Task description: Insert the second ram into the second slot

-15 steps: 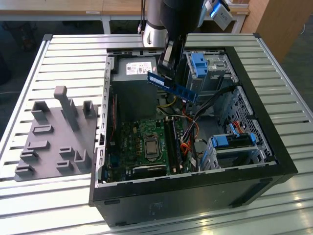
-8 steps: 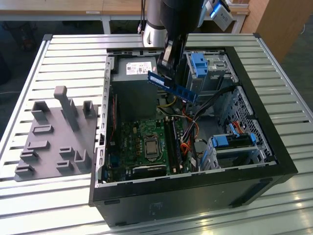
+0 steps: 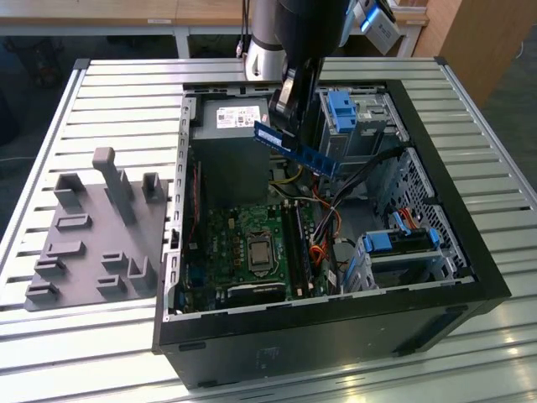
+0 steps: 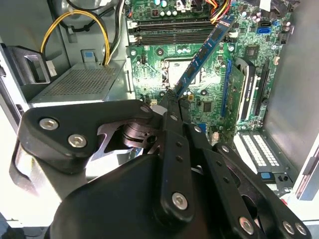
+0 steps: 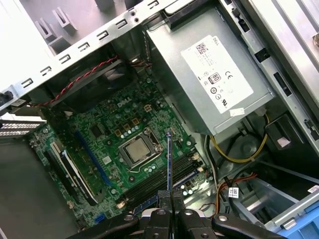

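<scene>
Slatted metal table, open case: ram stick held in the air over the board

Slatted metal table (image 3: 109, 92) carries a black computer case (image 3: 319, 344) lying on its side with the cover off. A grey fixture plate (image 3: 92, 235) lies at the exterior view's left. The gripper (image 3: 284, 124) hangs over the upper middle of the case, near the power supply (image 3: 231, 117).

Its fingers (image 4: 170, 117) are closed near the middle of the second ram (image 3: 315, 159). The rest of the blue stick stands out free from them and slants down toward the exterior view's right. It touches nothing else and is well above the motherboard (image 3: 226, 243).

In the first wrist view the stick is seen edge-on, as a thin line coming out from between the fingertips. The long dark memory slots (image 5: 159, 183) lie behind it, beside the processor socket (image 5: 137, 151), and they run at an angle to it.

My judgement of the step is this:
- The stick is not yet lined up, so its long edge must be brought parallel to the slot and level over it.
- The push should be straight and even. The grip is near the middle, so either end can swing or enter first.
- I cannot tell if the slot latches are open, nor which way the notch sits.
</scene>
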